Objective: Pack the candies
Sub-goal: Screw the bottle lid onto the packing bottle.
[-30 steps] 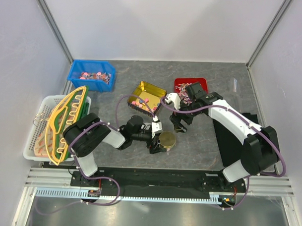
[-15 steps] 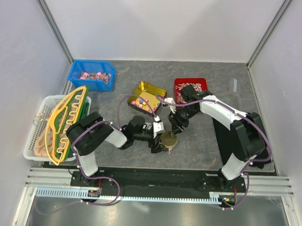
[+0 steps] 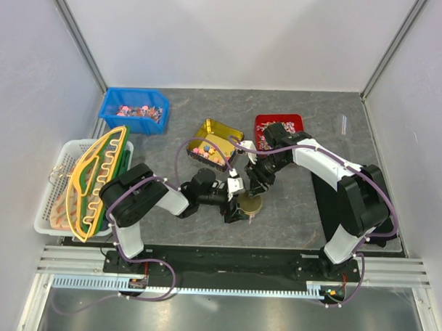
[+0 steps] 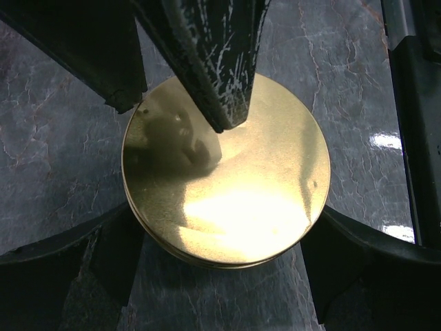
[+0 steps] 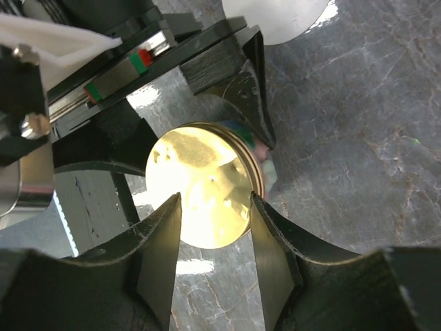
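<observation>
A clear jar of coloured candies with its round gold lid [image 4: 227, 172] on stands near the table's middle. My left gripper [image 3: 238, 206] straddles it from the left, its wide-set fingers [image 4: 103, 248] against the jar's sides. From behind, my right gripper [image 3: 255, 188] reaches down over the lid. Its jaws stand partly apart, with nothing between them, and one fingertip [image 4: 224, 117] rests on the lid. In the right wrist view the right gripper [image 5: 213, 227] hangs over the lid's near edge [image 5: 207, 200]. Loose coloured candies [image 3: 207, 149] lie in a square gold tray [image 3: 221, 129] behind the jar.
A red bin [image 3: 260, 123] of wrapped sweets sits behind the right arm and a blue bin [image 3: 110, 107] at the back left. A white basket [image 3: 49, 207] holding a yellow-green flat object stands at the left edge. A black mat [image 3: 336, 206] lies on the right.
My right gripper has shifted slightly and come down a little over the jar's gold lid, and its jaws have narrowed. The left gripper has stayed at the jar.
</observation>
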